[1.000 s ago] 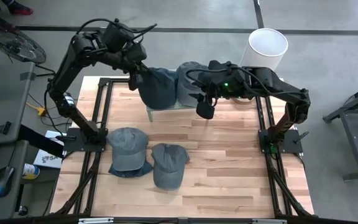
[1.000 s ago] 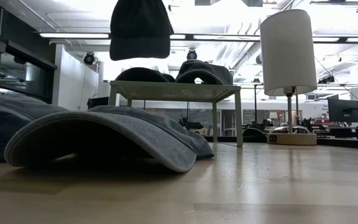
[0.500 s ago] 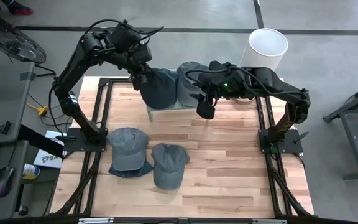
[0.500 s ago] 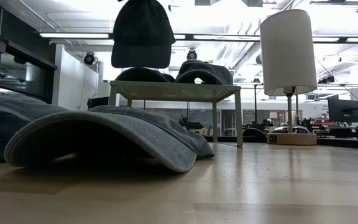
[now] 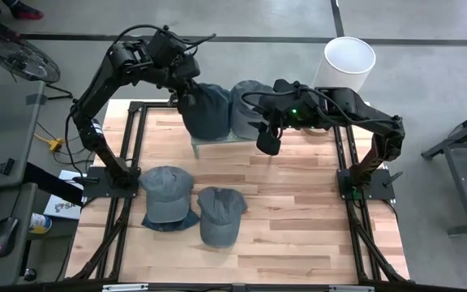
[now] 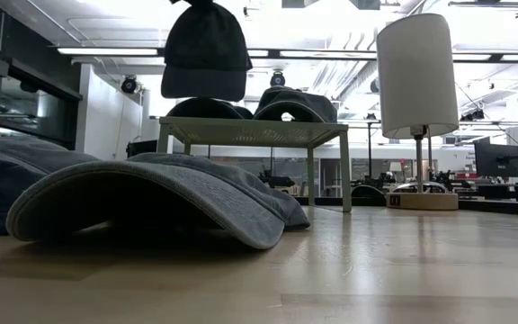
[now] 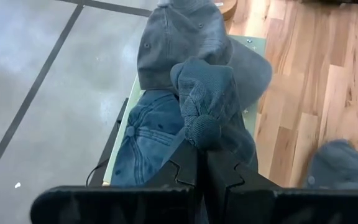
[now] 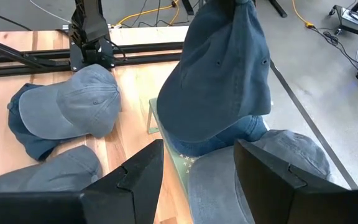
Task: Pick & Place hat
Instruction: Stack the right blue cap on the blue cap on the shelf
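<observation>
A dark blue hat point(image 5: 205, 113) hangs from my left gripper point(image 5: 186, 83), which is shut on it above a small pale-green stand point(image 5: 197, 148) at the table's far middle. In the low view the hat point(image 6: 205, 49) hangs clear above the stand point(image 6: 250, 130), on which two more hats point(image 6: 203, 108) point(image 6: 295, 103) rest. My right gripper point(image 5: 267, 139) hovers open just off the stand's right end and touches nothing. In the right wrist view its open fingers frame the hanging hat point(image 8: 219, 74). My left gripper pinches a bunched fold of the hat's cloth point(image 7: 201, 127) at the hat's upper end, between its two fingers point(image 7: 182, 169). The fingers slant down from the table's left side. The hat hangs below them, lifted clear of the stand and of the hats on it.
Two lighter blue hats point(image 5: 166, 193) point(image 5: 220, 214) lie on the wooden table near the left arm's base, with a darker one point(image 5: 169, 221) partly under them. A lamp with a white shade point(image 5: 349, 61) stands on the table at its far right. Free wood lies at the table's right.
My left gripper has carried the hat a little toward the far edge and the right, over the stand. In the low view the hat hangs slightly lower and farther right than before. It stays shut on the hat.
</observation>
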`<action>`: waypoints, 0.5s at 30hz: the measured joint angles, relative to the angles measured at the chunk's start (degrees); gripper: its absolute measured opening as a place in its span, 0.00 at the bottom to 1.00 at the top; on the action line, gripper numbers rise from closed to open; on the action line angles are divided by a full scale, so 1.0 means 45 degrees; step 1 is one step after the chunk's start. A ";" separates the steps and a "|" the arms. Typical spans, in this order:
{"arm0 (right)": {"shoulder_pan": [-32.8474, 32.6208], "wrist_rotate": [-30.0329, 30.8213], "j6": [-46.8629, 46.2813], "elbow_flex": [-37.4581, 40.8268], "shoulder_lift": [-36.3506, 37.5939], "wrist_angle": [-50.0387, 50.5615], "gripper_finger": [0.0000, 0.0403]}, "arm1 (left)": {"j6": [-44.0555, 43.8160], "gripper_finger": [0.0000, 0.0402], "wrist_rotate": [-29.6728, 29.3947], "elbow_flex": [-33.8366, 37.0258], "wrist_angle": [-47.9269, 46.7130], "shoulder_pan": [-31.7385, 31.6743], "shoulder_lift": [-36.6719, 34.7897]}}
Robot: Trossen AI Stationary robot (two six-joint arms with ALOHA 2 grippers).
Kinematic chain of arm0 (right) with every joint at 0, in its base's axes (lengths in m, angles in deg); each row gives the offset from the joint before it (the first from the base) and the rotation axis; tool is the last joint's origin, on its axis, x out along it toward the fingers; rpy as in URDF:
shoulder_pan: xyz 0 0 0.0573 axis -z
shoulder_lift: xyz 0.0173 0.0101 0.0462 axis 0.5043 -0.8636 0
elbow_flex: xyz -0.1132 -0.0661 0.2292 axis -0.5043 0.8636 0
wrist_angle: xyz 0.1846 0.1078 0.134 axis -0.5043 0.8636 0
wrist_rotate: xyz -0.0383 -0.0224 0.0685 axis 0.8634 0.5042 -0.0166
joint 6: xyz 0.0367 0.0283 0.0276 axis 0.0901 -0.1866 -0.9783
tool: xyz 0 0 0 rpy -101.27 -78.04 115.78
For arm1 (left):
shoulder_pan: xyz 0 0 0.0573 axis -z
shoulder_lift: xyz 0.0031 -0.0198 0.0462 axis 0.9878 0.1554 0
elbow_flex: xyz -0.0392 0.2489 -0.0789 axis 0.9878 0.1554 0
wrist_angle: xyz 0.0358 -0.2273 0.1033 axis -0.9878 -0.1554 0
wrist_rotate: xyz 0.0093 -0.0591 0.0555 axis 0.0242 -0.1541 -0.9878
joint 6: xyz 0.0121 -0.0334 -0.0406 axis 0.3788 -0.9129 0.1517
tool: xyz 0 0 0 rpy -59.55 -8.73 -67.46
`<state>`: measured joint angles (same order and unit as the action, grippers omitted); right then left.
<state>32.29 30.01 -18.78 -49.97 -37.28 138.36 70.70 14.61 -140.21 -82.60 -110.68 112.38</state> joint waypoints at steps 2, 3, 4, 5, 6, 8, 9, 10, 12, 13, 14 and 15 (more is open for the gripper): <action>0.0002 0.0000 0.0033 0.0000 0.0000 0.0000 0.47 | 0.0000 0.00 -0.0001 -0.0001 -0.0011 0.0000 0.0005; -0.0002 0.0010 0.0034 0.0000 0.0000 0.0000 0.47 | 0.0004 0.00 0.0005 -0.0004 -0.0007 0.0000 0.0048; -0.0003 0.0047 0.0034 0.0000 0.0000 0.0000 0.47 | 0.0010 0.00 0.0038 -0.0004 -0.0007 0.0000 0.0083; 0.0000 0.0106 0.0041 0.0000 0.0000 0.0000 0.47 | 0.0017 0.00 0.0095 -0.0004 -0.0025 -0.0009 0.0115; 0.0000 0.0138 0.0044 0.0000 0.0000 0.0002 0.47 | 0.0059 0.00 0.0094 -0.0004 -0.0026 -0.0046 0.0179; -0.0003 0.0146 0.0050 0.0000 0.0000 0.0000 0.47 | 0.0112 0.00 -0.0016 -0.0004 0.0055 -0.0095 0.0261; 0.0000 0.0146 0.0059 0.0000 0.0000 0.0002 0.47 | 0.0116 0.00 -0.0102 -0.0004 0.0059 -0.0116 0.0301; -0.0003 0.0146 0.0064 0.0000 0.0000 0.0000 0.47 | 0.0125 0.00 -0.0205 -0.0004 0.0105 -0.0185 0.0337; 0.0001 0.0146 0.0070 0.0000 0.0000 0.0005 0.47 | 0.0139 0.00 -0.0226 -0.0004 0.0187 -0.0339 0.0375; -0.0003 0.0146 0.0068 0.0000 0.0000 0.0005 0.47 | 0.0171 0.00 -0.0187 -0.0002 0.0171 -0.0454 0.0384; -0.0001 0.0149 0.0068 0.0000 0.0000 0.0008 0.47 | 0.0258 0.00 -0.0137 0.0001 0.0166 -0.0569 0.0384; -0.0002 0.0150 0.0068 0.0000 0.0000 0.0016 0.47 | 0.0338 0.00 -0.0105 -0.0004 0.0172 -0.0650 0.0384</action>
<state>32.29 30.68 -18.47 -49.97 -37.28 138.43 72.23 14.13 -140.22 -81.83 -113.61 114.10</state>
